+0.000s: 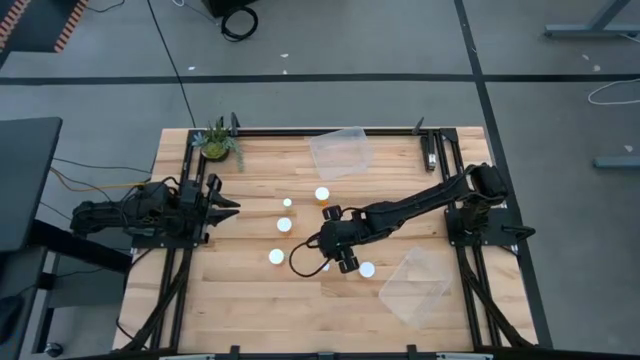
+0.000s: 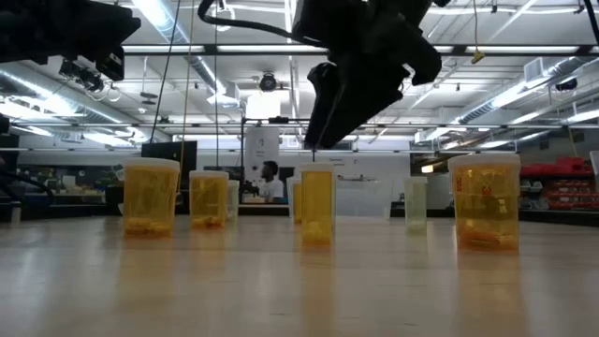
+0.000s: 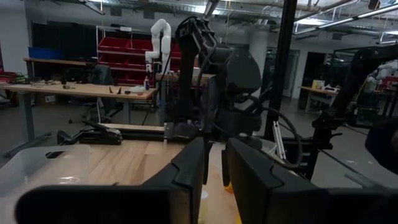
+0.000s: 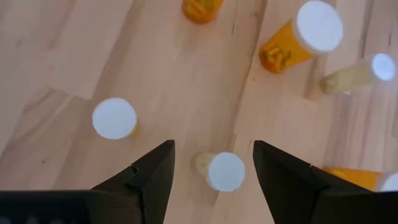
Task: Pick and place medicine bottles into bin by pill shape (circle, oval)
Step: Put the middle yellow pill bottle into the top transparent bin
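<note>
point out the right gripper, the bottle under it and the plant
right gripper (image 4: 213, 163), right wrist view, gap between its fingertips
bottle (image 4: 226, 172), right wrist view, white cap
plant (image 1: 217, 141), high view, leaves

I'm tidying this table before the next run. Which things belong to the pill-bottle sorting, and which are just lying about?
Belongs: small orange cylindrical medicine bottles with round white caps; two clear plastic bins; right gripper, jaws open above a narrow bottle.
Lying about: small green potted plant at the far-left corner; left gripper, idle at the left edge.

Medicine bottles (image 1: 277, 257) stand mid-table between two bins (image 1: 341, 152), right end effector (image 1: 327, 262) above them
</note>
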Robot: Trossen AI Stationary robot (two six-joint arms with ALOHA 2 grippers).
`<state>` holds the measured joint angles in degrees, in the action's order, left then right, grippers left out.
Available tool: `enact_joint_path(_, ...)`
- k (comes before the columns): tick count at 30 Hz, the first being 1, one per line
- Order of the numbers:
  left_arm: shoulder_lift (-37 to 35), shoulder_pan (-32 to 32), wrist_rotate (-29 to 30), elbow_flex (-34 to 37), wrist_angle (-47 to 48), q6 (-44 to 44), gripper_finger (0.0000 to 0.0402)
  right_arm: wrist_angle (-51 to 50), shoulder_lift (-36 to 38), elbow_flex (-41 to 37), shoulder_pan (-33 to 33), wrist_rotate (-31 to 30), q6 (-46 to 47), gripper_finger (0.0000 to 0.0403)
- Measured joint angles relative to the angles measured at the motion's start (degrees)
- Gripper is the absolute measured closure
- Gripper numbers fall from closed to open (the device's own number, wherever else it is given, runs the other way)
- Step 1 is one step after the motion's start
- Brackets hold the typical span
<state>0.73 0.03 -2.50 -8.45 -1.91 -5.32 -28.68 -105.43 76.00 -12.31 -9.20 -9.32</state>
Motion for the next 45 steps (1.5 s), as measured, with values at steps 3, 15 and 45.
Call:
enact_joint_path(3, 0.00, 0.00, -0.02, 0.00, 0.02, -0.02, 0.0315, 2.42, 0.00, -1.76, 0.72, 0.98, 0.03, 0.0178)
enact_joint_path(15, 0.00, -0.01, 0.00, 0.00, 0.01, -0.02, 0.0322, 8.41, 0.00, -6.91, 2.95, 3.07, 0.04, 0.0178)
enact_joint_path(45, 0.00, 0.00, 0.00, 0.00, 0.01, 0.00, 0.0322, 12.47, 0.00, -8.83, 6.80, 3.29, 0.09, 0.0264)
